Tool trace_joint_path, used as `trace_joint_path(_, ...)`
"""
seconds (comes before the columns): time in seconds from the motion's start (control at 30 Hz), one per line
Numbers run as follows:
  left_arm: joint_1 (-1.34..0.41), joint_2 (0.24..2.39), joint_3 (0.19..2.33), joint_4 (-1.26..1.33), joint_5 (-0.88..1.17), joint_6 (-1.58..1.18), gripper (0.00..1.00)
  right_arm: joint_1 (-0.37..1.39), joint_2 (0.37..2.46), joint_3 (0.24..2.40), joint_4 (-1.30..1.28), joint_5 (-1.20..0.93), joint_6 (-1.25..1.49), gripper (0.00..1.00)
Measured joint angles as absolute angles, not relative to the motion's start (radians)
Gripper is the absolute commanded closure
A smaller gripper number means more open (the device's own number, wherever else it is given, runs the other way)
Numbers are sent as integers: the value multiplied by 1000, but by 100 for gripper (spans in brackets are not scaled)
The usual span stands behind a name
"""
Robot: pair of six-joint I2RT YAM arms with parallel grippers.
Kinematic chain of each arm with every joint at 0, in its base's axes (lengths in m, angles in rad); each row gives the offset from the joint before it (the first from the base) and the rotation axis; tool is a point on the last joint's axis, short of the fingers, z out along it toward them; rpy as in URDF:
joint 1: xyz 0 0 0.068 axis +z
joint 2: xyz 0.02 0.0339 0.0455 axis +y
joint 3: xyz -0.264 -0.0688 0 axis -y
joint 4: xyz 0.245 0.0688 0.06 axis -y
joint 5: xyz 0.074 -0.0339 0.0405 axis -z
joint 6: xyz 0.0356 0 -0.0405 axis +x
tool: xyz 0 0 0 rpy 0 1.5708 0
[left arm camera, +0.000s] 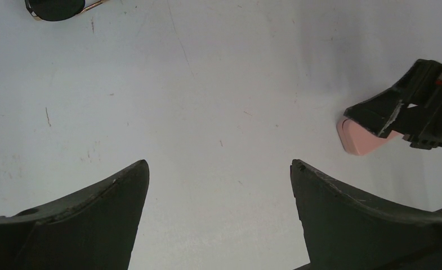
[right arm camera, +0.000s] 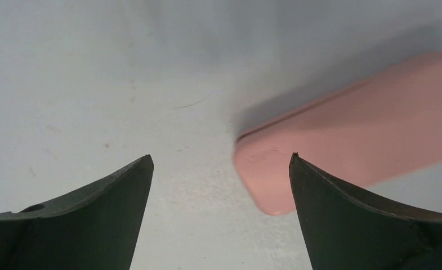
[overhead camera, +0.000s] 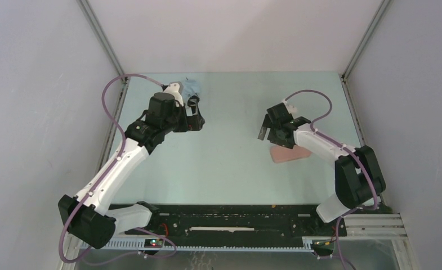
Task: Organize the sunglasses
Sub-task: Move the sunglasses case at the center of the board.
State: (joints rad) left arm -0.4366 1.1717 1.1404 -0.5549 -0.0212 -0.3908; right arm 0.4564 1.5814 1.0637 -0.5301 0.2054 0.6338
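1. Pale green, flat tabletop (overhead camera: 230,169): carries all the items listed below; grey walls enclose it on three sides.
2. White-and-black left arm (overhead camera: 117,166): reaches toward the far left part of the tabletop. The left jaws are spread fully apart and grip nothing; only bare surface shows between the fingertips in the left wrist view.
3. White-and-black right arm (overhead camera: 331,149): reaches toward the centre right of the tabletop. The right jaws are spread fully apart and grip nothing. They hang over one rounded end of item 4; whether a finger touches it cannot be told.
4. Pink, oblong, smooth hard case (overhead camera: 289,154): lies flat and closed on the tabletop, right of centre, partly under the right arm.
5. Light blue crumpled cloth (overhead camera: 191,85): lies at the far edge, partly hidden behind the left arm.
6. Sunglasses with dark round lens and thin wire arm (left arm camera: 55,8): lie on the tabletop at the top left edge of the left wrist view, cut off by the frame, clear of the left jaws and well apart from the case. The top view does not show them.
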Motion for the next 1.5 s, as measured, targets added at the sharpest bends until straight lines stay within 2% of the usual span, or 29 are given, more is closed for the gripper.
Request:
trace_joint_path(0.1, -437, 1172, 1140, -555, -19, -391, 0, 424, 1512, 1021, -546, 284, 699, 0)
trace_joint_path(0.3, -444, 1180, 1140, -554, 15, -383, 0, 241, 1349, 868, -547, 307, 846, 0)
trace_joint_path(0.7, -450, 1219, 1140, -553, 23, -373, 0, 213, 1419, 821, -519, 204, 1036, 0)
trace_joint_path(1.03, -455, 1219, 1140, -553, 23, -374, 0, 213, 1563, 880, -523, 203, 1056, 3)
trace_joint_path(1.33, -458, 1219, 1140, -555, 23, -374, 0, 260, 1705, 1046, -548, 205, 934, 18)
trace_joint_path(1.43, -459, 1219, 1140, -555, 23, -375, 0, 296, 1721, 1063, -526, 168, 853, 25)
trace_joint_path(1.5, -459, 1219, 1140, -555, 22, -377, 0, 327, 1725, 1069, -517, 120, 788, 27)
